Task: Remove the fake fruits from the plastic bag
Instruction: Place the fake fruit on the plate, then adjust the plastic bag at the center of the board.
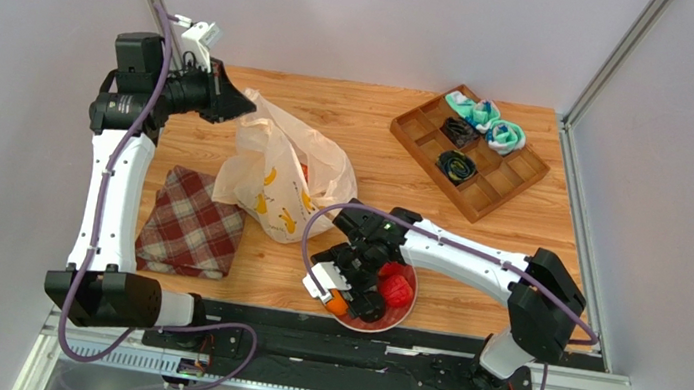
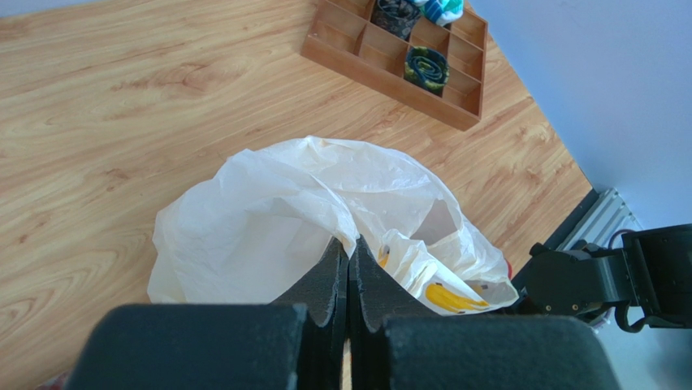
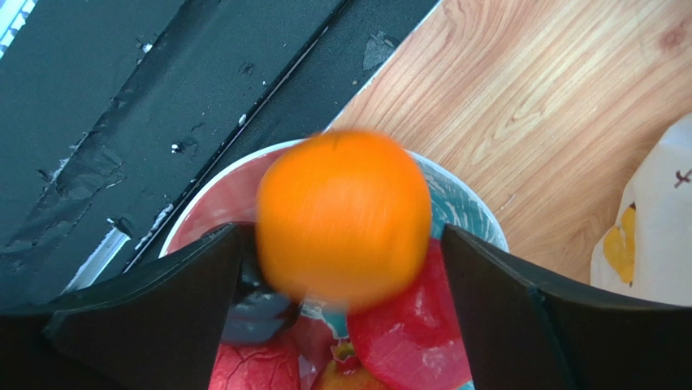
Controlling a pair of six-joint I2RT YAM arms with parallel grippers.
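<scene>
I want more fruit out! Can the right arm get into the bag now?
Probably yes: the right fingers are open over the plate, right beside the bag, which the left fingers hold up; nothing stands between.

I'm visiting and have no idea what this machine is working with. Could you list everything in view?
bag: one, cream-white with yellow prints, mid-table.
plate: one, teal and red, near table edge.
orange: one, orange, just above the plate.
red fruits: at least two, red, on the plate.
cloth: one, red plaid, left of the bag.
tray: one, brown wood, far right corner.
teal-and-white rolls: three, in the tray.
dark rolls: two, in the tray.
table: one, light wood, under everything.
left gripper: one, black, shut on the bag's edge.
right gripper: one, black, open around the orange.
</scene>
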